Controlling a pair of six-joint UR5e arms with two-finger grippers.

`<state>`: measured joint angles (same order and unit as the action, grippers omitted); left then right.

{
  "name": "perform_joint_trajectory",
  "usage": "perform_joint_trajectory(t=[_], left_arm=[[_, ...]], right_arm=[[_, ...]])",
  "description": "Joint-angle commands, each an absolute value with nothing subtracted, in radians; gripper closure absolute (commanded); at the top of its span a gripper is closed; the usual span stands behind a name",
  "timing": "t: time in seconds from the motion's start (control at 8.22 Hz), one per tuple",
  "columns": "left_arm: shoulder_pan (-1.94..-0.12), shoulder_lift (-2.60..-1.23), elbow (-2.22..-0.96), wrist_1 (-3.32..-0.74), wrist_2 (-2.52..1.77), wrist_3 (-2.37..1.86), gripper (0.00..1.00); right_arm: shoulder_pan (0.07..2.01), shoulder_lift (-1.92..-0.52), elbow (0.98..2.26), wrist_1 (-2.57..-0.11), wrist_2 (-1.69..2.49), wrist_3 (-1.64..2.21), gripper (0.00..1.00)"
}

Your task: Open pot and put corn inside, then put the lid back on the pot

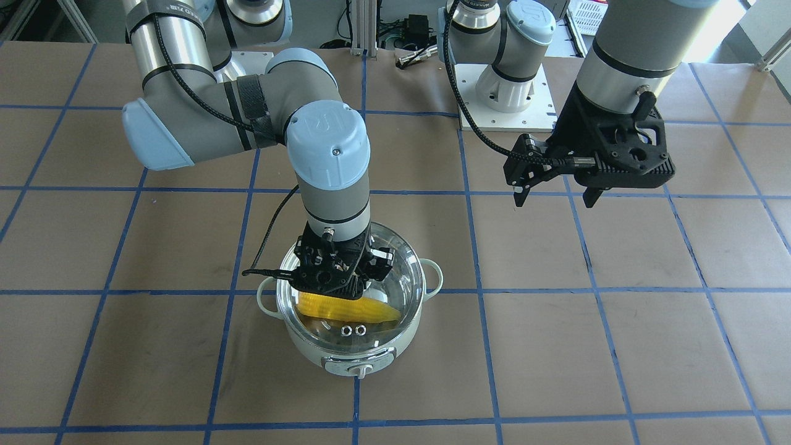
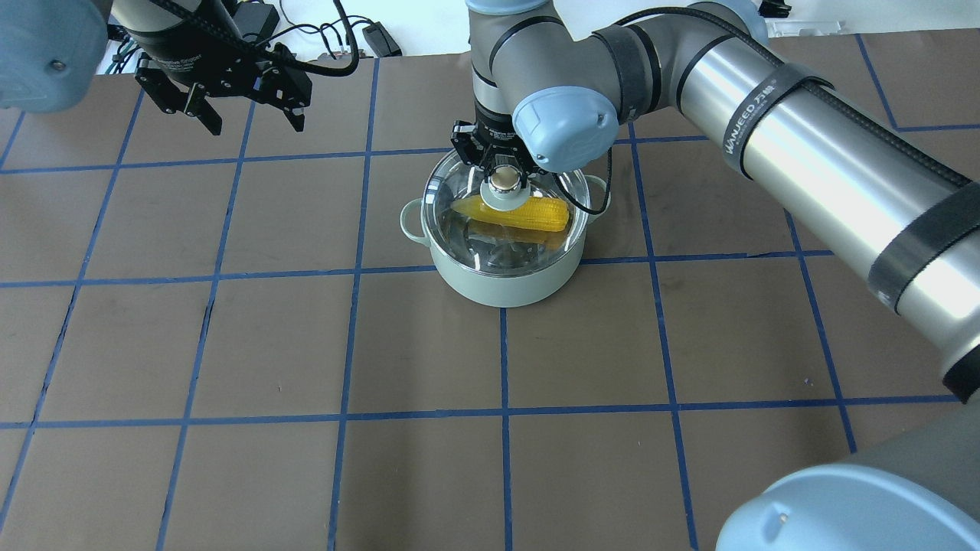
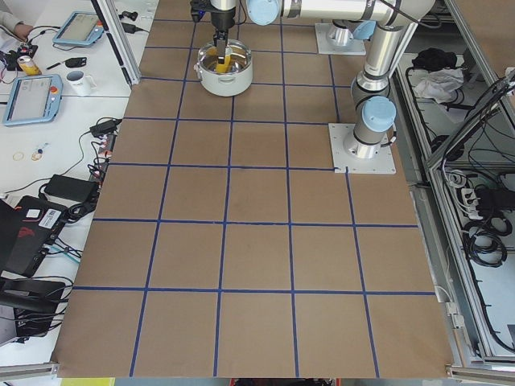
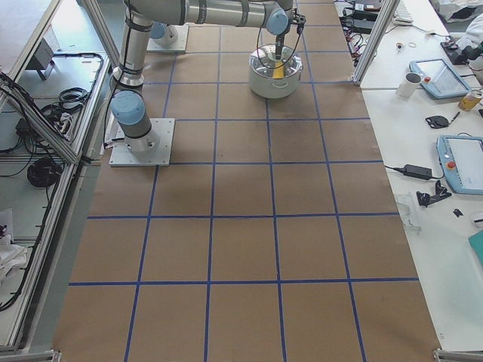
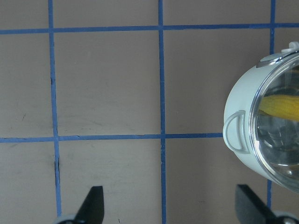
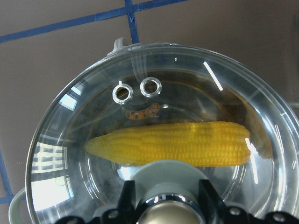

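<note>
The pale mint-green pot (image 1: 364, 355) stands on the table, also seen in the overhead view (image 2: 505, 283). The clear glass lid (image 1: 401, 272) sits on its rim. The yellow corn (image 2: 528, 214) lies inside under the glass, plain in the right wrist view (image 6: 187, 142). My right gripper (image 2: 503, 180) points straight down over the pot with its fingers closed on either side of the lid's beige knob (image 6: 163, 217). My left gripper (image 1: 553, 198) is open and empty, held above the table well away from the pot (image 5: 236, 102).
The table is brown paper with a blue tape grid. The two arm base plates (image 1: 507, 93) sit at the robot's edge. Side benches hold tablets (image 4: 460, 162) and a mug (image 3: 78, 80). Aluminium frame posts (image 4: 370, 38) stand near the pot's end.
</note>
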<state>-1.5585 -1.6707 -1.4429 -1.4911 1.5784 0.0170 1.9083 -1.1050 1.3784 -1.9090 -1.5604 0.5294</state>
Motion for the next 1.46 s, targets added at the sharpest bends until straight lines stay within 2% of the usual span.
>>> perform_joint_trajectory(t=[0.0,0.37,0.61,1.1,1.34], left_arm=[[-1.559,-1.663,-1.440,-1.491,1.582,0.020,0.00],[-1.559,-1.663,-1.440,-1.491,1.580,0.020,0.00],[-1.559,-1.663,-1.434,-1.491,1.580,0.020,0.00],[-1.559,-1.677,-1.439,-1.468,1.586,0.009,0.00],[-1.559,-1.667,-1.436,-1.456,1.585,0.009,0.00]], right_arm=[[1.908,-1.109,1.374,-1.908,-1.562,0.516,0.00],[1.904,-1.155,1.374,-1.896,-1.607,0.432,0.00],[1.881,-1.242,1.406,-1.856,-1.629,0.382,0.00],[1.662,-1.553,1.596,-1.679,-1.605,0.178,0.00],[1.625,-1.639,1.609,-1.561,-1.603,0.130,0.00]])
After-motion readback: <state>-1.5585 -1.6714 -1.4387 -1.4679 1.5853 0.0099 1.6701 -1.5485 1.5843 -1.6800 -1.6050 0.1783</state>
